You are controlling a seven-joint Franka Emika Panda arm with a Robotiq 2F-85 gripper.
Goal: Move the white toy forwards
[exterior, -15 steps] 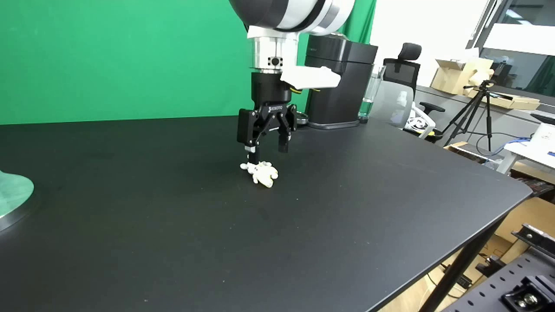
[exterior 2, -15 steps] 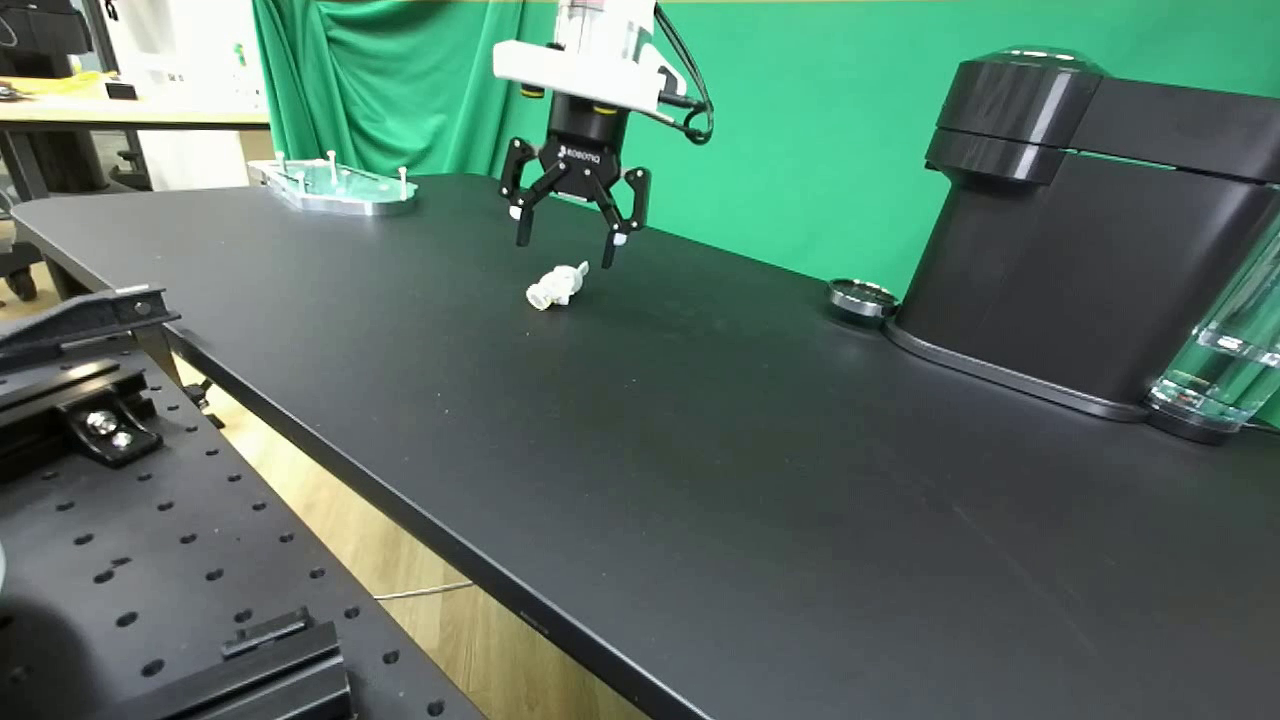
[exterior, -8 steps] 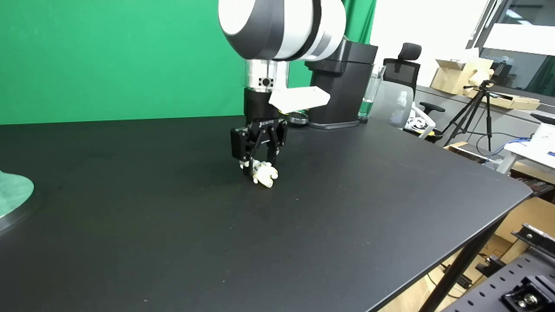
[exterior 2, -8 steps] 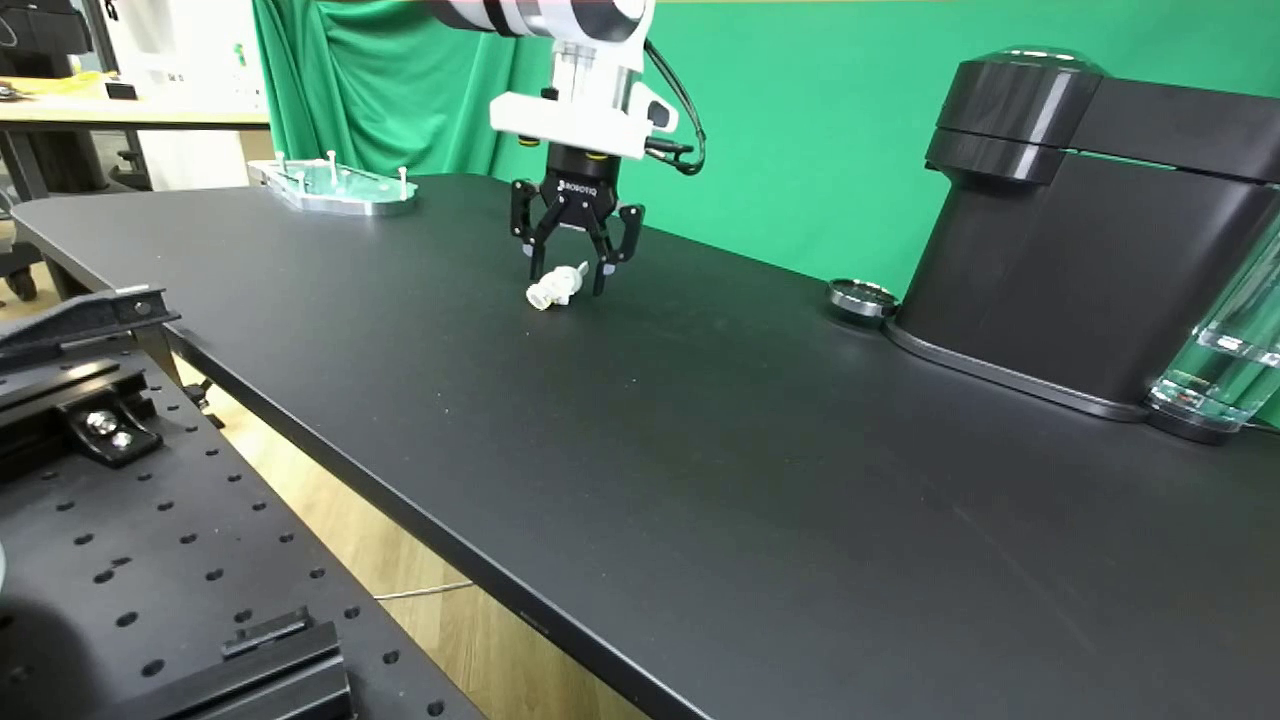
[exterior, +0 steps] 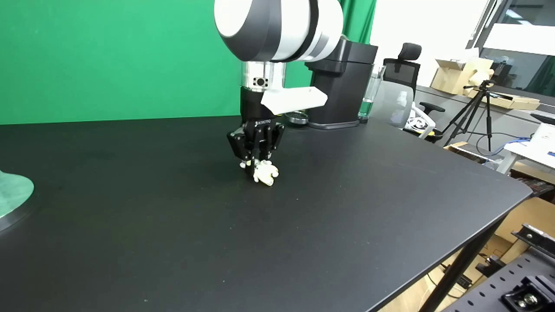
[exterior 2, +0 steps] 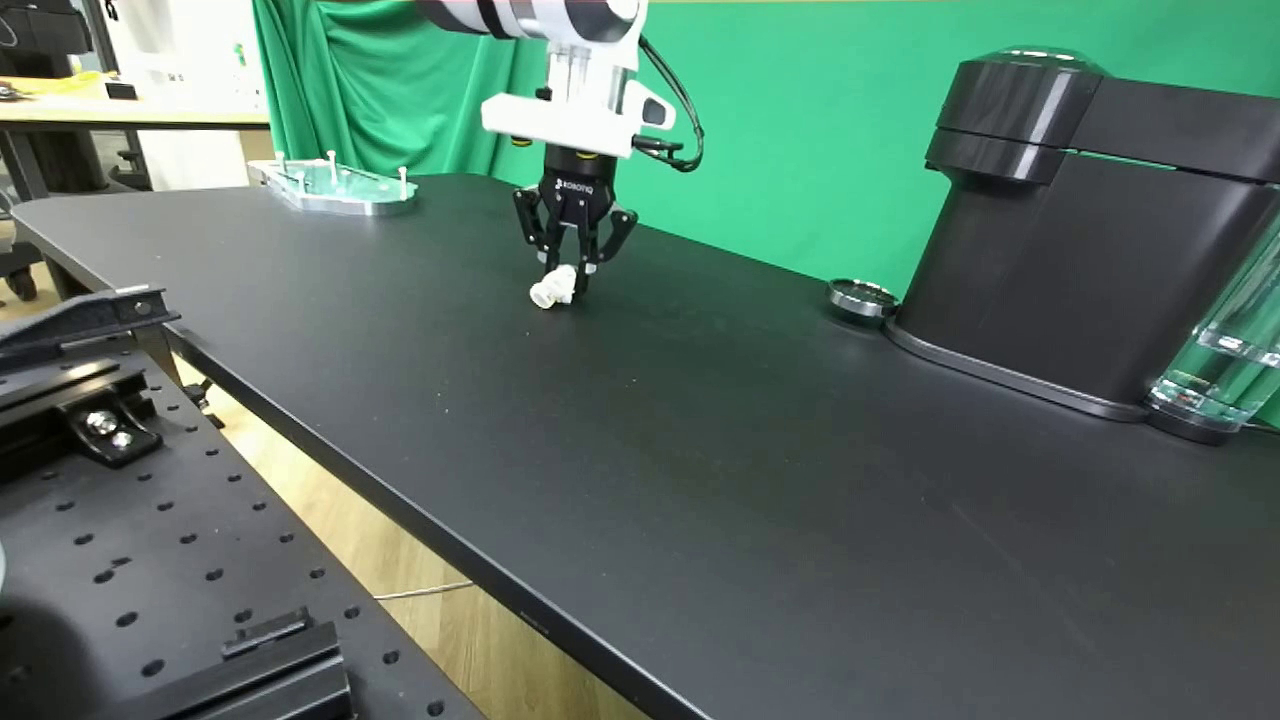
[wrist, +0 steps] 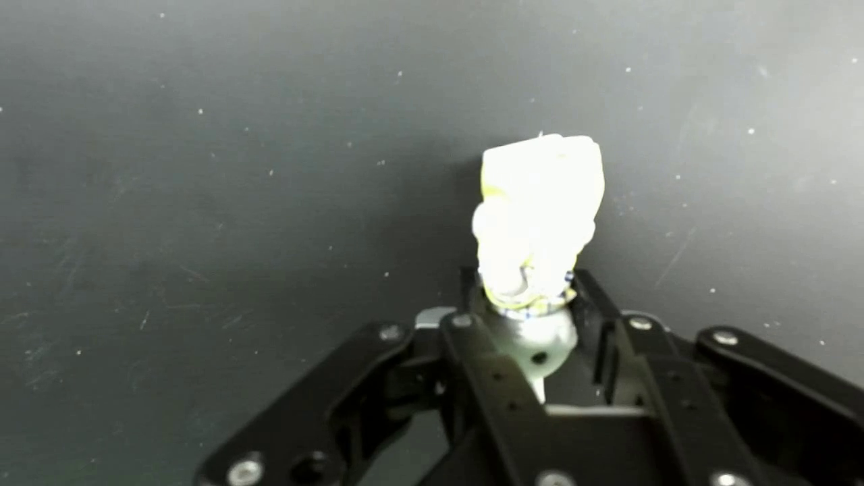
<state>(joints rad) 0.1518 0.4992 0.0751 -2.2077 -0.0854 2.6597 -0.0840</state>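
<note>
The white toy (exterior: 266,173) is a small cream figure with stubby limbs, low at the black table top in both exterior views. In the wrist view the white toy (wrist: 540,209) looks overexposed, its body pointing away and its greyer round head lying between the fingers. My gripper (wrist: 525,287) is shut on it, with the pads (wrist: 594,297) against its neck area on either side. From above, the gripper (exterior 2: 567,281) points straight down at the table. One finger hides part of the toy in an exterior view. Whether the toy touches the table I cannot tell.
A black coffee machine (exterior 2: 1080,260) with a clear water tank stands on the table (exterior 2: 700,480), a round metal-rimmed tray (exterior 2: 862,298) beside it. A clear greenish plate with pegs (exterior 2: 335,188) sits at the far end. A perforated black board (exterior 2: 200,500) lies beyond the table edge.
My gripper has come down from above the toy, and its fingers have closed from wide apart onto it. The toy has turned or shifted very slightly.
</note>
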